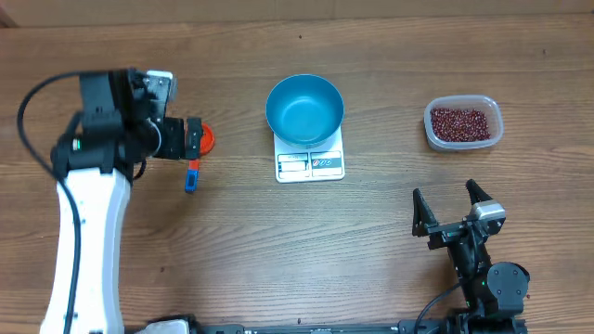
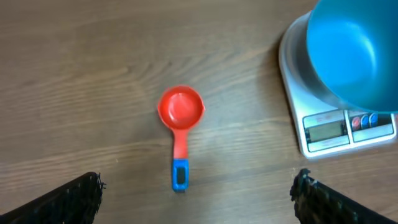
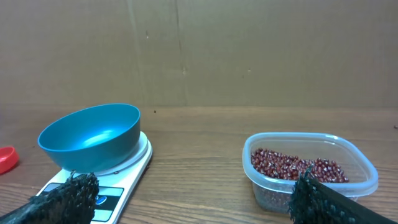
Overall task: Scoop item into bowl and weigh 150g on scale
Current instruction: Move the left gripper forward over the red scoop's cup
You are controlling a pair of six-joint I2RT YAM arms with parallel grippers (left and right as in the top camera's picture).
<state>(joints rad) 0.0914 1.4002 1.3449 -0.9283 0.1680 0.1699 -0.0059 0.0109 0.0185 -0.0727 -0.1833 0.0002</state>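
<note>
The nearer left pincer (image 2: 198, 186), jaws wide apart, hangs over the orange-red plastic scoop (image 2: 180, 115), whose blue-tipped handle (image 2: 180, 173) lies square across their gap.

Blue bowl (image 1: 304, 109) upright on white scale (image 1: 310, 164); maroon beans (image 1: 458, 122) well right.

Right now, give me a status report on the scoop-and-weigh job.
Both open: left end effector over the orange scoop, right end effector empty. Blue bowl empty on the scale; red beans in the clear tub. Nothing blocking the scoop.
</note>
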